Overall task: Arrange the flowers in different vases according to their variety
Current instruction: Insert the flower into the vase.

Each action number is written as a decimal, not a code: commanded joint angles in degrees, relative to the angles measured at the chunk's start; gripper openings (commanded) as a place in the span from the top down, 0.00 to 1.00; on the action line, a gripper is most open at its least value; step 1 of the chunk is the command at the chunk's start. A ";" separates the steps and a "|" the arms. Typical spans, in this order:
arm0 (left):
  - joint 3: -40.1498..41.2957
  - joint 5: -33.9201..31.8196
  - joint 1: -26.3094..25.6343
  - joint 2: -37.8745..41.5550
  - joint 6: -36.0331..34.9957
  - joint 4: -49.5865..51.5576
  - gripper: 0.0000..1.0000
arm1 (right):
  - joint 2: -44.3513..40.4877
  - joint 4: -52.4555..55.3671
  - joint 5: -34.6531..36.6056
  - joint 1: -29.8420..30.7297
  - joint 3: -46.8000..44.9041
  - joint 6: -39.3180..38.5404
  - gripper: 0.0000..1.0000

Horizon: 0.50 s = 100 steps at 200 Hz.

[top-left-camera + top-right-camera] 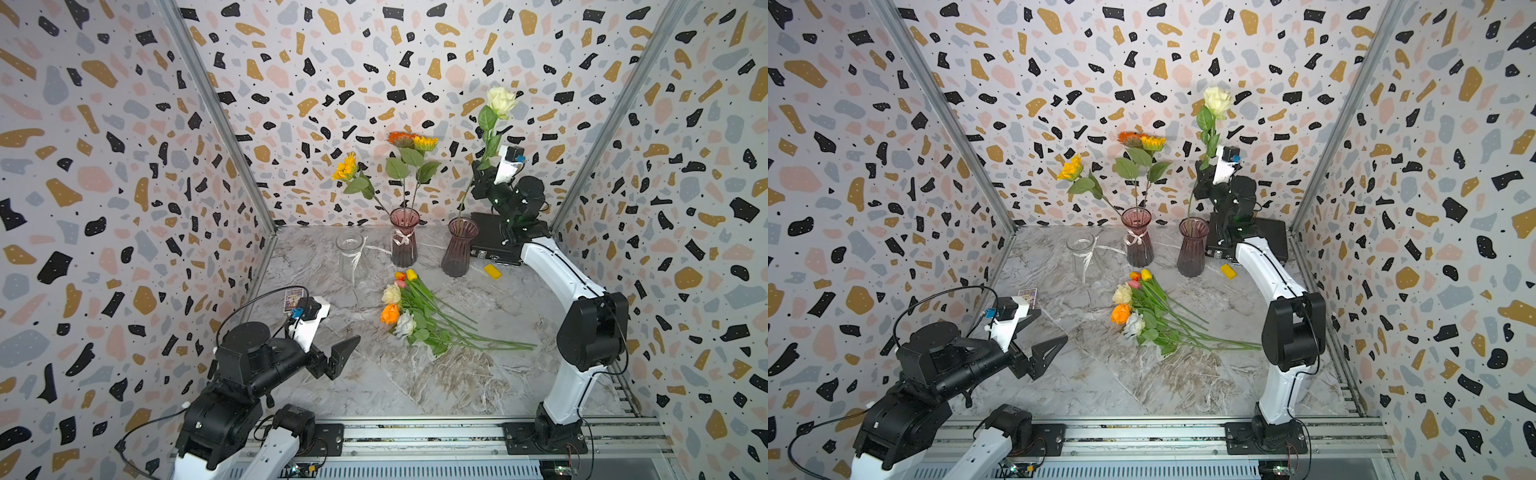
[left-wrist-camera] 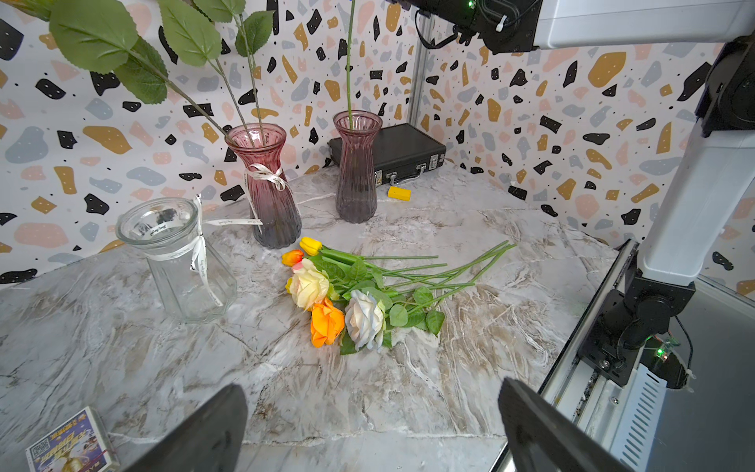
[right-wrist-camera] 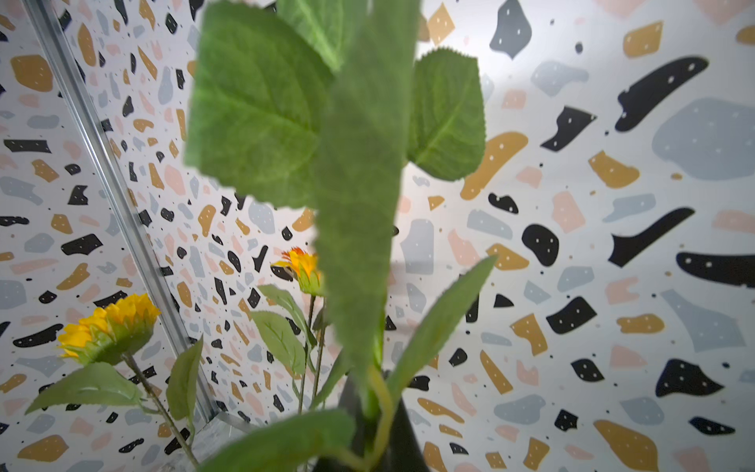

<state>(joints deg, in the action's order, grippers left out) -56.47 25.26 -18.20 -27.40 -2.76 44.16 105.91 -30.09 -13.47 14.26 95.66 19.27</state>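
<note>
Gripping the green stalk of the tall cream rose (image 1: 501, 102), the right gripper (image 1: 482, 168) is pinching narrow around it, high up near the back wall at about one o'clock in both top views. The stalk's lower end is dipping inside the mouth of the plain ribbed purple glass vase (image 1: 458, 249), which is standing upright at one o'clock on the marble tabletop (image 1: 478, 374). At twelve o'clock, the ribbed pink vase with the white ribbon bow (image 1: 404, 245) is carrying three yellow-orange sunflowers (image 1: 413, 142). At eleven o'clock, the clear glass vase with white string (image 1: 351, 257) is standing upright. Mid-table, the loose bunch of roses and tulips (image 1: 415, 311) is lying flat, blooms toward ten o'clock, stems trailing toward four. Over at eight o'clock, the left gripper (image 2: 369, 388) is hovering with jaws spread wide, gripping nothing, well apart from that bunch.
</note>
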 commanded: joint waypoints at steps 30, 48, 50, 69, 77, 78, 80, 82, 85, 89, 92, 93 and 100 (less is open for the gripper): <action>1.35 1.20 -0.35 -1.43 0.03 -4.85 0.00 | -1.08 -2.38 0.69 0.15 -4.10 -2.84 1.00; 1.70 1.23 -0.35 -1.35 0.39 -5.31 0.00 | -1.06 -2.02 1.17 0.15 -5.50 -3.61 1.00; 1.75 1.32 -0.35 -1.34 0.39 -5.31 0.01 | -1.06 -1.98 1.28 0.15 -5.73 -3.75 1.00; 2.23 1.29 -0.29 -1.47 0.36 -5.83 0.00 | -0.94 -1.49 1.65 0.15 -7.06 -4.60 1.00; 2.33 1.29 -0.30 -1.66 0.40 -6.00 0.00 | -0.96 -1.15 1.83 0.16 -7.45 -5.03 1.00; 2.33 1.29 -0.33 -1.72 0.39 -6.05 0.00 | -0.97 -1.04 1.85 0.15 -7.47 -5.07 1.00; 2.33 1.29 -0.34 -1.72 0.46 -6.09 0.01 | -0.94 -0.97 1.98 0.15 -7.54 -5.22 1.00; 2.39 1.29 -0.35 -1.81 0.47 -6.15 0.00 | -0.94 -0.81 1.97 0.15 -7.67 -5.34 1.00; 2.35 1.36 -0.35 -1.90 0.58 -6.23 0.01 | -0.93 -0.65 2.08 0.16 -7.76 -5.51 1.00; 2.40 1.52 -0.29 -1.99 0.67 -6.44 0.00 | -0.90 -0.39 2.05 0.15 -7.85 -5.82 1.00; 2.44 1.60 -0.32 -2.03 0.73 -6.50 0.01 | -0.91 -0.22 2.13 0.20 -7.81 -6.01 1.00; 2.47 1.58 -0.33 -2.08 0.74 -6.52 0.01 | -0.85 -0.14 2.18 0.22 -7.83 -6.04 1.00; 2.59 1.85 -0.35 -2.18 0.83 -6.76 0.00 | -0.79 0.40 2.31 0.20 -7.85 -6.42 0.97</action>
<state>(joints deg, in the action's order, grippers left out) -54.68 25.76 -18.20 -28.95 -2.42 41.28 106.13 -29.95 -12.12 14.26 87.92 15.25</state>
